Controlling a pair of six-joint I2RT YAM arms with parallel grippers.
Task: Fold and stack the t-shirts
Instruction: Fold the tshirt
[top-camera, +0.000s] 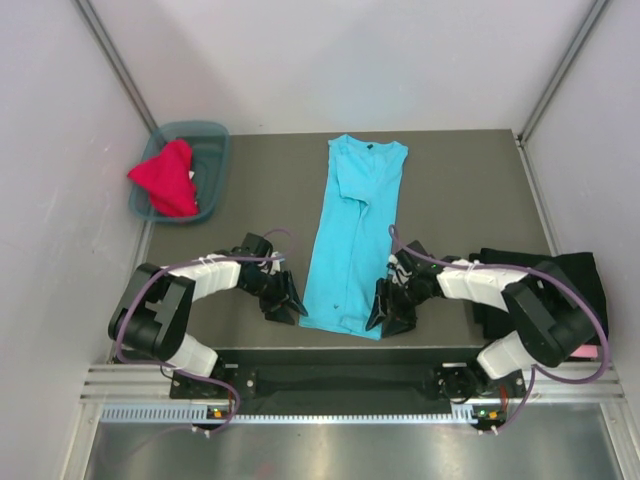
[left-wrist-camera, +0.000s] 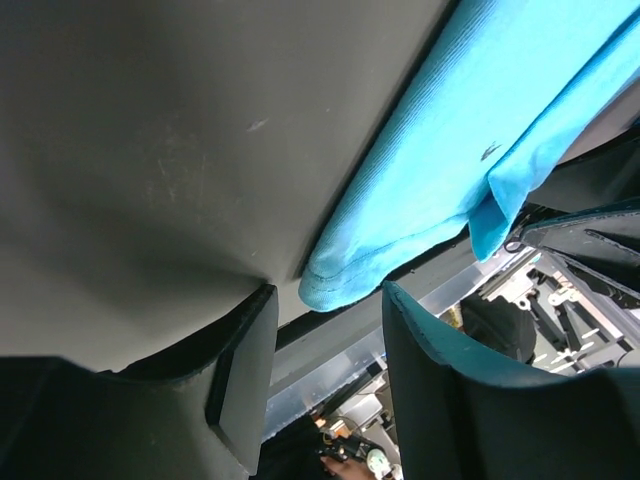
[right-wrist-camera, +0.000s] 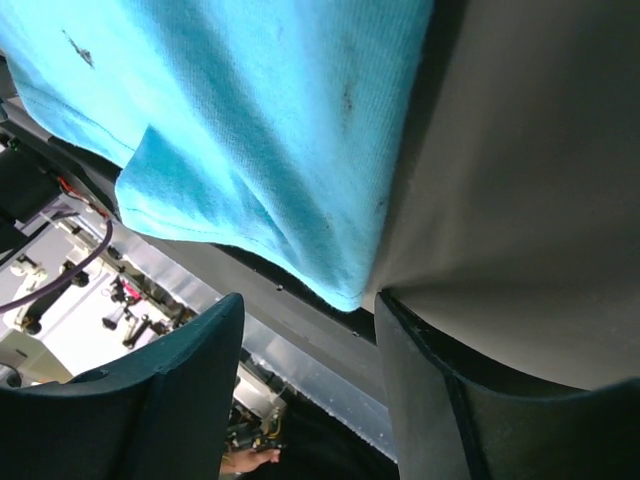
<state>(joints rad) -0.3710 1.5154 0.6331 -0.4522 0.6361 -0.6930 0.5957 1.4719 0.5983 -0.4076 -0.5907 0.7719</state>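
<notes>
T-shirts count three: cyan shirt (top-camera: 355, 235), red shirt (top-camera: 170, 178), black shirt (top-camera: 588, 278); left tool (top-camera: 283, 300) and right tool (top-camera: 392, 305) both spread apart

A dark grey, matte rectangular tabletop (top-camera: 250, 190) fills the middle of the overhead view. In the left wrist view its surface (left-wrist-camera: 150, 150) carries faint pale scuffs, while the right wrist view (right-wrist-camera: 540, 180) shows it plain. A teal plastic basket with rounded corners (top-camera: 218, 165) sits at the tabletop's far left corner, overhanging its left edge. White panel walls (top-camera: 340, 60) rise behind and on both sides of the tabletop, joined by slanting grey metal struts (top-camera: 115, 60). A silver slotted metal rail (top-camera: 330, 385) runs along the tabletop's near edge.
</notes>
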